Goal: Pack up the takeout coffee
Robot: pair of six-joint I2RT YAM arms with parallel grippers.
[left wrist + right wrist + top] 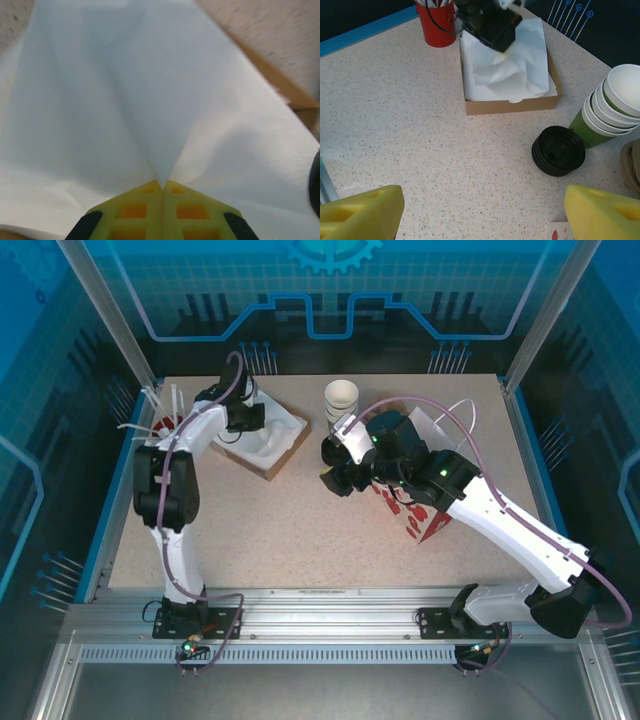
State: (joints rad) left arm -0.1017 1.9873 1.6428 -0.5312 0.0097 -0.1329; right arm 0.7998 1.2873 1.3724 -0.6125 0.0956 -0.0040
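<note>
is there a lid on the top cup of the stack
No, the top cup stands open with its cream inside showing, and the black lids lie stacked beside the cups.

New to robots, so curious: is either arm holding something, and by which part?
Left gripper: jaws shut on a fold of white paper in the box. Right gripper: jaws open, empty.

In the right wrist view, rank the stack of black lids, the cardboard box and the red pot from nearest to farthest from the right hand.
From the right hand:
1. stack of black lids: just ahead, to the right.
2. cardboard box: farther back, centre, lined with white paper.
3. red pot: farthest, back left.
</note>
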